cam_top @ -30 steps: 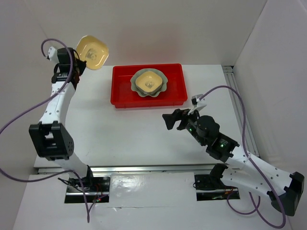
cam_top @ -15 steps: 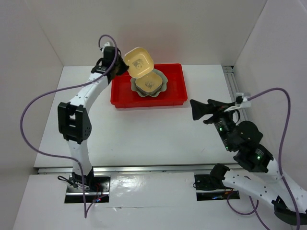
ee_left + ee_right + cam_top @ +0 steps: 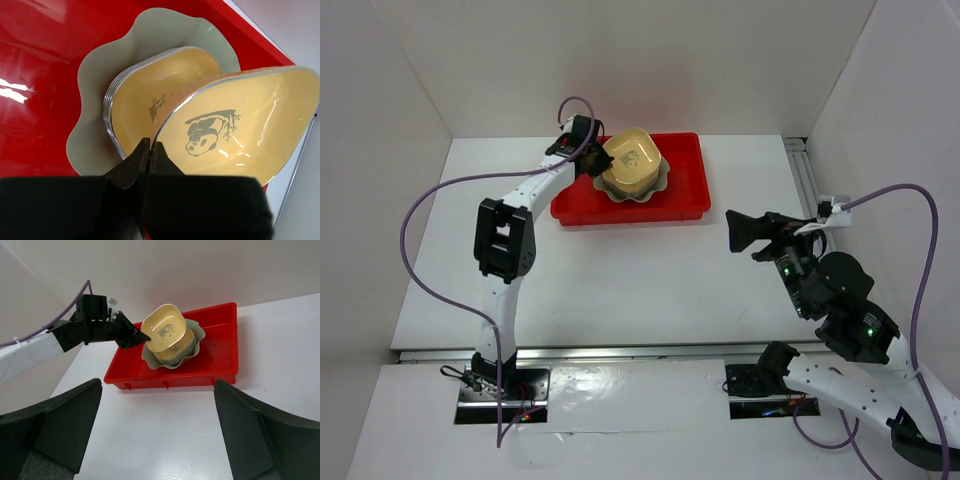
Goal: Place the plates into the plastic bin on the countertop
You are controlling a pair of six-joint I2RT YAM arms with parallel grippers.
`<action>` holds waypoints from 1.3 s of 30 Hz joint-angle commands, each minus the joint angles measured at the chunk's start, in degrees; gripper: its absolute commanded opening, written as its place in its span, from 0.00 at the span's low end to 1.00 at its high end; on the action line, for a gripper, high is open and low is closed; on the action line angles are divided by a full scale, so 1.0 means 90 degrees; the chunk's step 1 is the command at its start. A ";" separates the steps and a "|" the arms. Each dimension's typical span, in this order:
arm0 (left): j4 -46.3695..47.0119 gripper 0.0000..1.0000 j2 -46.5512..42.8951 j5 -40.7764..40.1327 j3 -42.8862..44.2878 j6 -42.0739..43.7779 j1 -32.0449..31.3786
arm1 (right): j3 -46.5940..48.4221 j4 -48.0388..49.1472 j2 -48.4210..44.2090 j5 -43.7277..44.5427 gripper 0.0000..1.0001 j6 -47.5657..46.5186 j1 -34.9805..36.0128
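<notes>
The red plastic bin (image 3: pixel 685 190) sits at the back of the white countertop (image 3: pixel 620 270). In it lies the large pale-green scalloped dish (image 3: pixel 663 179) with a stack of small dishes (image 3: pixel 145 95), a yellow one on top. My left gripper (image 3: pixel 596 164) is shut on the rim of a second yellow dish (image 3: pixel 632 158) with a panda print (image 3: pixel 240 125), held tilted just above the stack. My right gripper (image 3: pixel 740 232) is open and empty over the countertop, right of centre, facing the bin (image 3: pixel 220 365). The other small dishes' colours are hidden in the stack.
White walls enclose the countertop on three sides. A metal rail (image 3: pixel 805 170) runs along the right edge. The purple cables of both arms loop above the surface.
My left gripper has swung the yellow dish from the far left back corner rightward over the bin and lowered it onto the stack. My right gripper moved right and back.
</notes>
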 commanded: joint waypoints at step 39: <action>-0.3299 1.00 -0.9730 -0.1495 -0.3570 0.2537 -0.0285 | 0.1851 -0.1757 0.1011 0.0340 1.00 -0.0502 0.0045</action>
